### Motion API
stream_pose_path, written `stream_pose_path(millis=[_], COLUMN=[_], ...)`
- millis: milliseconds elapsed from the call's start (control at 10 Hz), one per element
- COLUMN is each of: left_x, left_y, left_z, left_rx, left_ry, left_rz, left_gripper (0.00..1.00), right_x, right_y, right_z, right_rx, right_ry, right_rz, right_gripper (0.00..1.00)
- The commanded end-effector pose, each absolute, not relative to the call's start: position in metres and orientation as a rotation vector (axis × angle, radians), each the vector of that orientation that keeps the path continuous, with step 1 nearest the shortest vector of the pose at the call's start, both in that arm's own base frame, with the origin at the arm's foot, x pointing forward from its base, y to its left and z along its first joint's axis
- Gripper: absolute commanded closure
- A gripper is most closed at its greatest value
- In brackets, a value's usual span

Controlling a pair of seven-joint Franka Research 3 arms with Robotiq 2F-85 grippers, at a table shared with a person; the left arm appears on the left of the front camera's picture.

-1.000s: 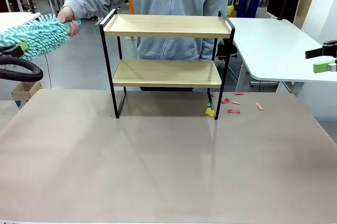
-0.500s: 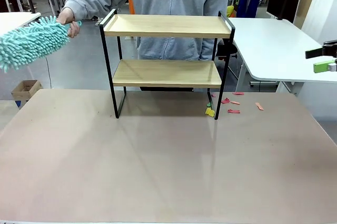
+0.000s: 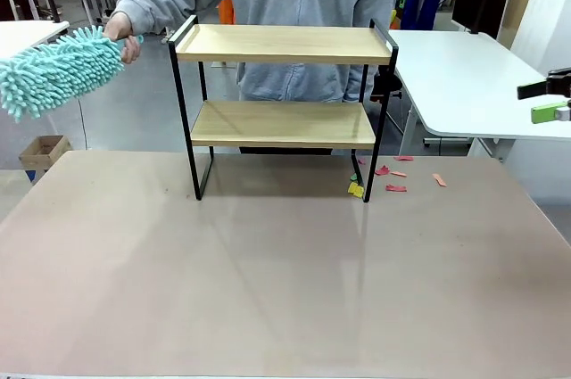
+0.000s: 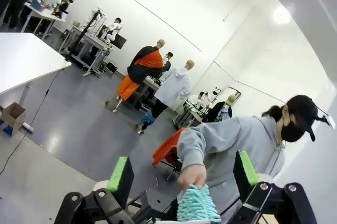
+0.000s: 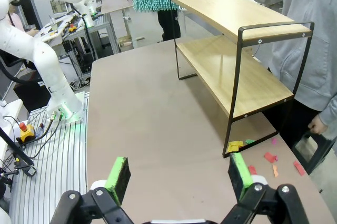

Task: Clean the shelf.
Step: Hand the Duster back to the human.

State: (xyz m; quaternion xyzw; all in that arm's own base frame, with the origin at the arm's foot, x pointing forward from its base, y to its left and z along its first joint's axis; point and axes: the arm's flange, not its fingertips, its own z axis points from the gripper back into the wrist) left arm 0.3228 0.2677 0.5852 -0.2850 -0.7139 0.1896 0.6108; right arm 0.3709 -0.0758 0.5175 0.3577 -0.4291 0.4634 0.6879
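The shelf (image 3: 284,44), two light wooden boards in a thin black frame, stands at the far middle of the table; it is also in the right wrist view (image 5: 231,50). Behind it a person holds a turquoise fluffy duster (image 3: 53,71) out to the left by its handle, with the hand (image 3: 122,38) beside the top board. In the left wrist view my left gripper (image 4: 181,171) is open, and the duster's tip (image 4: 196,205) and the person's hand (image 4: 192,175) show between its fingers. My right gripper (image 5: 179,176) is open above the table, at the picture's right edge (image 3: 540,101).
Small paper scraps, yellow-green (image 3: 356,188) and red (image 3: 393,174), lie on the brown table (image 3: 268,281) by the shelf's right front leg. A white table (image 3: 464,76) stands at the back right. My left arm's white links (image 5: 31,34) rise beyond the table's left side.
My left gripper and its cable, by the duster at the picture's left edge a second ago, have left the front view. The person has shifted the duster slightly. The right arm is still.
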Motion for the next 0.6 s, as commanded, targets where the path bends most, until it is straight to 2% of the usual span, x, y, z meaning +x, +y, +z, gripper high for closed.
stream_pose_path(millis=[0,500], left_x=[0.3215,0.3215], left_y=[0.2507,0.2507], left_z=[0.5915,0.5915], left_rx=[-0.651,-0.651], left_ry=[-1.652,-1.652], left_rz=[0.401,0.401], left_gripper=[0.0,0.0], right_x=[0.3711,0.3711], right_y=[-0.0759,-0.0759], right_z=[0.5205,0.5205], right_rx=[0.809,0.809], right_ry=[-0.977,-0.977], right_rz=[1.033,1.033], right_gripper=[0.0,0.0])
